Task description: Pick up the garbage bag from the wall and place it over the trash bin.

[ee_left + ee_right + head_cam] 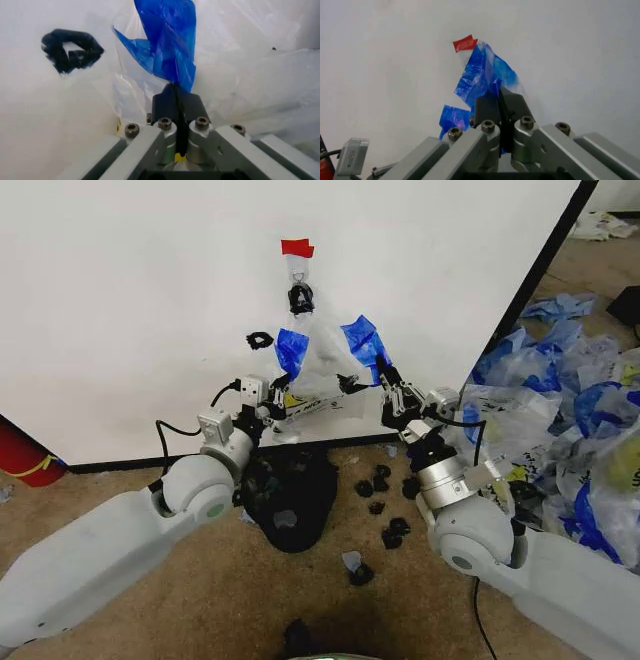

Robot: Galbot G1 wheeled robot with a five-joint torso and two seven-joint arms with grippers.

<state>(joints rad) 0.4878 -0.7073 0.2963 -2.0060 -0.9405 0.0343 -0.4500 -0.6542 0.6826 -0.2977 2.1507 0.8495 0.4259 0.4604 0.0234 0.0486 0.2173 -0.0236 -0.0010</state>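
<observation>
While pressed closed, left hand (176, 98), right hand (499, 102) apparently pinch garbage bag (322, 360).

The thin translucent white plastic garbage bag (318, 365) has blue handles, against a plain white wall panel (130, 300) bearing a red tape strip (297, 248).

Garbage bag (322, 365): thin translucent white plastic, blue handles; hung against the wall below the hook, each blue handle pinched in a gripper and spread apart.
Wall (130, 300): large flat white panel, black edge down its right side, red tape strip above a small metal hook.
Trash bin (292, 498): small, round, black; stood on the brown floor just below the bag.
</observation>
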